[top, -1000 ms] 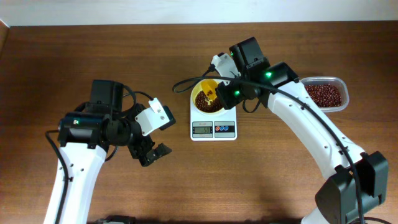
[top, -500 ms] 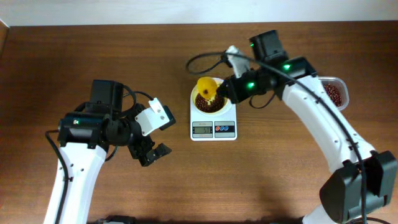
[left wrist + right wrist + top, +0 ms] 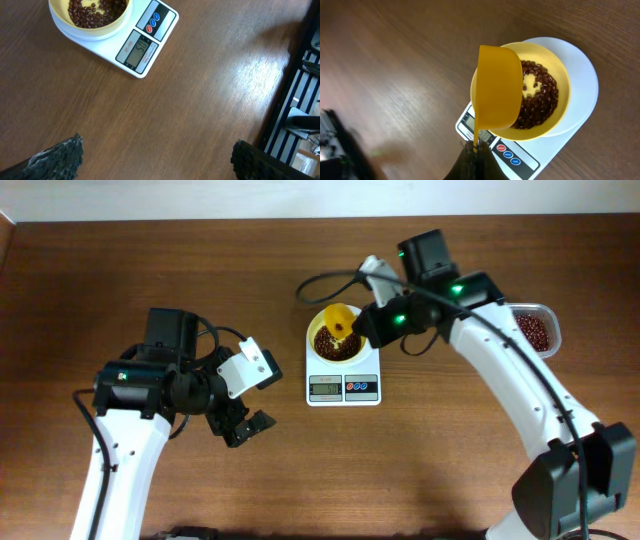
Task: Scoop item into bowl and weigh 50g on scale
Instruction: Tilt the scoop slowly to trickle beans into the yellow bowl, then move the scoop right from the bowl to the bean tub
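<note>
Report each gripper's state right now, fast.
Left gripper: open, holding nothing.
Right gripper: shut on the yellow scoop by its handle, scoop tilted over the bowl.

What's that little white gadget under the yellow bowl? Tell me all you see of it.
The scale is a small white oblong slab, plastic by its look, lying flat on the wooden table. Its front strip carries a grey screen showing digits and red and blue buttons. The yellow bowl of beans sits on its round platform.
</note>
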`<state>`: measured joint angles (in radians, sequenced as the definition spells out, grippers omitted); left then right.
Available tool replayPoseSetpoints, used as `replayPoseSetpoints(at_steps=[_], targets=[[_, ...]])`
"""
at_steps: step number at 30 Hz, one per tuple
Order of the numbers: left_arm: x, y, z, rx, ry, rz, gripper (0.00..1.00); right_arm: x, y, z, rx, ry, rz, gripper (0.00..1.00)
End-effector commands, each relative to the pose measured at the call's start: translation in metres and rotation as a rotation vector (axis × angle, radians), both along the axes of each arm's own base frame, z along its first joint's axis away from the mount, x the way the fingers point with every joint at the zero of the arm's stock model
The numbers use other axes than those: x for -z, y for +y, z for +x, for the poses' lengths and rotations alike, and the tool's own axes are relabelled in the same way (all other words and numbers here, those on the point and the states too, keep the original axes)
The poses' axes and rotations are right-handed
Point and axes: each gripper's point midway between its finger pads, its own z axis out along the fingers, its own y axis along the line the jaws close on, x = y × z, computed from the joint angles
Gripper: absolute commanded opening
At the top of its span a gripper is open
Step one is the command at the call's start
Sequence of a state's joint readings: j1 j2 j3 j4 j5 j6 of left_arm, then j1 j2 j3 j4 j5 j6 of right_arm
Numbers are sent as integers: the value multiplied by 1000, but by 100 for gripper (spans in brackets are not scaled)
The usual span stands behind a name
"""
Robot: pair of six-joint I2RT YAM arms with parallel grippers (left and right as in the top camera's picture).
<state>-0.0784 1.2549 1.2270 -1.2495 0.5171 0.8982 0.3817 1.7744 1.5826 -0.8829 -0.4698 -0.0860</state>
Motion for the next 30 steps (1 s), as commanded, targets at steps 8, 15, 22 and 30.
replayPoseSetpoints(at_steps=[8, 15, 22, 30], targets=[[-6, -4, 0, 22, -23, -15, 99, -9, 8, 3, -28, -98, -73, 4], [-6, -4, 0, 22, -23, -15, 99, -20, 13, 11, 21, -75, 28, 4], [-6, -4, 0, 22, -22, -14, 99, -29, -32, 33, 130, -22, 131, 4], [-6, -4, 0, 22, -23, -15, 99, -37, -179, 50, 491, -2, 61, 4]])
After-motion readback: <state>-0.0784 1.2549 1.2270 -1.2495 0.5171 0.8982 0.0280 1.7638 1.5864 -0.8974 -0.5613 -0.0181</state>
